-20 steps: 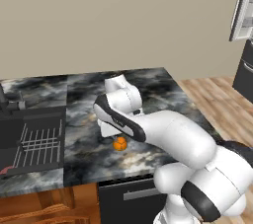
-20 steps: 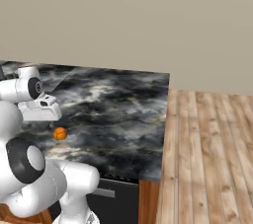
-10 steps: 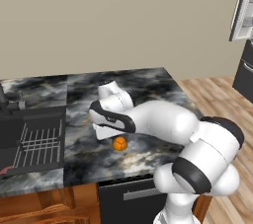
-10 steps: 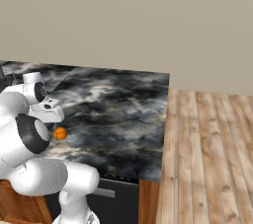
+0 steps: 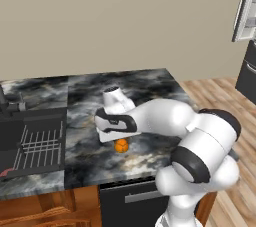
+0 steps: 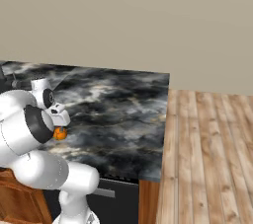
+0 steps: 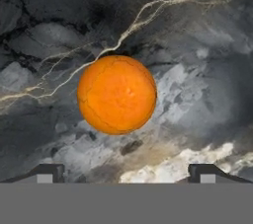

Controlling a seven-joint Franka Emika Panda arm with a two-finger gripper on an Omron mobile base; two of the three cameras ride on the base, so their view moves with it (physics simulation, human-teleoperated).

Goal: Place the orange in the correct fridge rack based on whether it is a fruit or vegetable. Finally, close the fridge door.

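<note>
The small bright-orange ball of an orange (image 5: 120, 145) lies on the dark, white-veined marble desk (image 5: 150, 83), toward its near edge and roughly midway between the sink side on the left and the desk's right end. The white arm bends low over it, and its two-finger gripper (image 7: 126, 172) hangs straight above the fruit, apart from it. In the hand view the orange (image 7: 117, 94) sits centred between the two dark fingers (image 7: 43, 172), which stand spread wide, one well out to each side of the ball, with nothing between them; neither touches it. In the right base view the orange (image 6: 60, 133) peeks out just under the white hand, at the near left of the desk (image 6: 123, 109). A dark recessed sink with a wire rack (image 5: 37, 141) is set into the desk's left part. Wooden plank flooring (image 6: 212, 159) runs to the right of the desk, and at the far right a grey fridge door edge (image 5: 245, 8) stands well apart from the orange.
</note>
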